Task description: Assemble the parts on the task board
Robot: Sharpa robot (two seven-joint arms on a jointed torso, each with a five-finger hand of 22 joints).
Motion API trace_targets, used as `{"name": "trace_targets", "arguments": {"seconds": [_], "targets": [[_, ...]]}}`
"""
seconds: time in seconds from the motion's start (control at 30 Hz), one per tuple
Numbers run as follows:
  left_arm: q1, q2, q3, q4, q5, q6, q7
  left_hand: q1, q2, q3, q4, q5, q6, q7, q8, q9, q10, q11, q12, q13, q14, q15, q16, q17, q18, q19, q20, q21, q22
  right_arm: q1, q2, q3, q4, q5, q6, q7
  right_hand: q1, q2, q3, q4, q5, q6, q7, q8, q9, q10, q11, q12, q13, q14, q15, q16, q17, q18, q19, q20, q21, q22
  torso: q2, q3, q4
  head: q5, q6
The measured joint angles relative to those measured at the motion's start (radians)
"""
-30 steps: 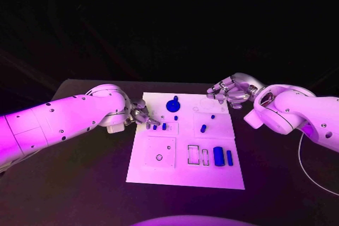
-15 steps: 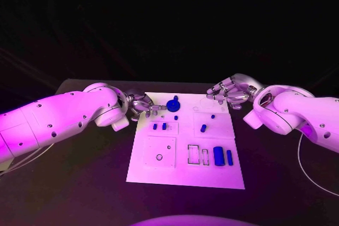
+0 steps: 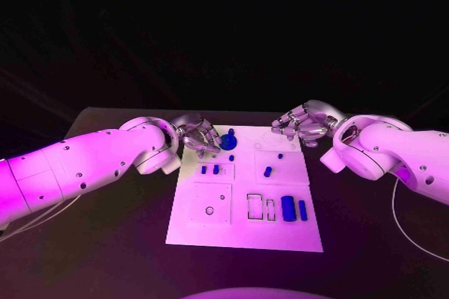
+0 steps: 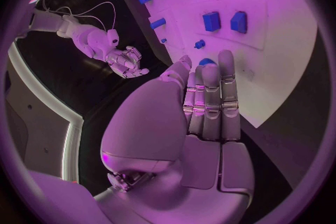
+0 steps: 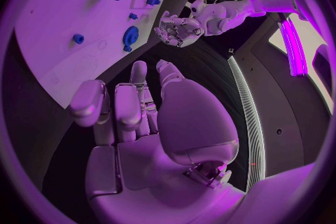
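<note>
The white task board (image 3: 245,229) lies in the middle of the table. A blue gear (image 3: 229,142) stands near its far edge, with several small blue parts (image 3: 268,171) in front of it and two blue bars (image 3: 288,207) nearer me. My left hand (image 3: 199,138) hovers at the board's far left corner, just beside the gear, fingers partly bent and holding nothing. The left wrist view has those fingers (image 4: 210,101) over the gear (image 4: 206,61). My right hand (image 3: 301,125) hangs over the far right corner, fingers loosely bent and apart, nothing in it. The right wrist view shows the gear (image 5: 131,35) beyond it.
The black table (image 3: 112,247) surrounds the board on all sides. Outlined slots (image 3: 255,205) and a square recess (image 3: 212,203) mark the board's near half. A thin cable (image 3: 402,215) trails off my right arm at the table's right.
My left hand has moved from the board's left edge toward the far end and now sits right beside the gear. The right hand has barely shifted.
</note>
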Motion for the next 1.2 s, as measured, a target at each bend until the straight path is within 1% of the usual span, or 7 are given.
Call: {"name": "trace_targets", "arguments": {"seconds": [0.13, 0.4, 0.5, 0.77, 0.87, 1.0, 1.2], "targets": [[-0.016, 0.031, -0.003, -0.012, -0.090, -0.025, 0.066, 0.023, -0.040, 0.080, -0.015, -0.006, 0.058, 0.017, -0.091, -0.093, 0.027, 0.024, -0.147, -0.156, -0.018, 0.016, -0.130, -0.116, 0.000, -0.004, 0.016, -0.064, -0.047, 0.000, 0.002, 0.000, 0.000, 0.001, 0.000, 0.001, 0.000, 0.000, 0.000, 0.000, 0.000, 0.000, 0.000, 0.000, 0.000, 0.000, 0.000, 0.000, 0.000, 0.000, 0.000, 0.000, 0.000, 0.000, 0.000, 0.000, 0.000, 0.000, 0.000, -0.0002, -0.0005, -0.003, 0.003], [-0.033, 0.081, -0.004, -0.048, -0.276, -0.044, 0.107, -0.003, -0.072, 0.106, -0.025, -0.010, 0.118, 0.012, -0.172, -0.169, 0.032, 0.029, -0.246, -0.277, 0.046, 0.012, -0.137, -0.153, 0.000, 0.053, 0.020, -0.086, -0.071, -0.001, 0.003, 0.000, 0.000, 0.002, 0.002, 0.002, 0.000, 0.000, 0.000, 0.000, 0.000, 0.000, 0.000, 0.000, 0.000, -0.002, -0.002, 0.000, 0.000, 0.000, 0.000, 0.000, 0.000, 0.000, 0.000, 0.000, 0.000, 0.000, 0.000, 0.0006, -0.0012, -0.011, 0.010], [-0.037, 0.098, -0.004, -0.061, -0.336, -0.039, 0.101, -0.018, -0.078, 0.106, -0.025, -0.012, 0.140, 0.005, -0.191, -0.187, 0.048, 0.027, -0.257, -0.304, 0.114, 0.008, -0.014, -0.059, 0.000, 0.096, 0.018, -0.067, -0.066, -0.001, 0.004, 0.000, 0.000, 0.002, 0.003, 0.003, 0.000, 0.000, 0.000, 0.000, 0.000, 0.000, 0.000, 0.000, 0.000, -0.002, -0.002, 0.000, 0.000, 0.000, 0.000, -0.002, 0.000, 0.000, 0.000, 0.000, 0.000, 0.000, 0.000, 0.0006, -0.0012, -0.012, 0.011], [-0.043, 0.126, -0.004, -0.084, -0.443, -0.028, 0.068, -0.054, -0.078, 0.082, -0.010, -0.033, 0.176, 0.000, -0.226, -0.218, 0.059, 0.024, -0.260, -0.346, 0.190, 0.007, 0.202, 0.117, 0.000, 0.159, 0.015, -0.035, -0.041, -0.001, 0.004, 0.000, -0.002, 0.003, 0.005, 0.004, 0.000, 0.000, 0.000, 0.000, 0.000, 0.000, 0.000, 0.000, 0.000, -0.002, -0.002, 0.000, 0.000, 0.000, 0.000, -0.004, 0.000, 0.000, 0.000, 0.000, -0.004, -0.002, 0.000, 0.0009, -0.0012, -0.015, 0.011], [-0.044, 0.134, -0.004, -0.090, -0.467, -0.027, 0.056, -0.058, -0.074, 0.082, -0.009, -0.033, 0.195, -0.005, -0.236, -0.229, 0.073, 0.020, -0.260, -0.360, 0.232, 0.003, 0.312, 0.213, 0.000, 0.216, 0.012, 0.095, 0.065, -0.001, 0.005, 0.000, -0.002, 0.004, 0.006, 0.004, 0.000, 0.000, 0.000, 0.000, 0.000, 0.000, 0.000, 0.000, 0.000, -0.002, -0.002, 0.000, 0.000, 0.000, 0.000, -0.004, 0.000, 0.000, 0.000, 0.000, -0.004, -0.002, 0.000, 0.0010, -0.0010, -0.015, 0.011], [-0.044, 0.143, -0.004, -0.094, -0.489, -0.026, 0.043, -0.058, -0.074, 0.082, -0.009, -0.033, 0.210, -0.009, -0.248, -0.238, 0.095, 0.017, -0.262, -0.374, 0.267, -0.003, 0.404, 0.300, -0.021, 0.268, 0.009, 0.236, 0.183, -0.001, 0.005, 0.000, -0.002, 0.004, 0.006, 0.005, 0.000, 0.000, 0.000, 0.000, 0.000, 0.000, 0.000, 0.000, 0.000, -0.002, -0.002, 0.000, 0.000, 0.000, 0.000, -0.004, 0.000, 0.000, 0.000, 0.000, -0.004, -0.002, 0.000, 0.0010, -0.0006, -0.016, 0.011], [-0.044, 0.158, -0.004, -0.103, -0.515, -0.021, 0.028, -0.051, -0.067, 0.086, -0.012, -0.033, 0.230, -0.015, -0.257, -0.246, 0.119, 0.011, -0.271, -0.390, 0.281, -0.007, 0.477, 0.370, -0.047, 0.307, 0.002, 0.375, 0.302, -0.001, 0.007, 0.000, -0.002, 0.005, 0.007, 0.005, 0.000, 0.000, 0.000, 0.000, 0.000, 0.000, 0.000, 0.000, 0.000, -0.002, -0.002, 0.000, 0.000, 0.000, 0.000, -0.004, 0.000, 0.000, 0.000, 0.000, -0.004, -0.002, 0.000, 0.0009, -0.0005, -0.017, 0.011]]}}
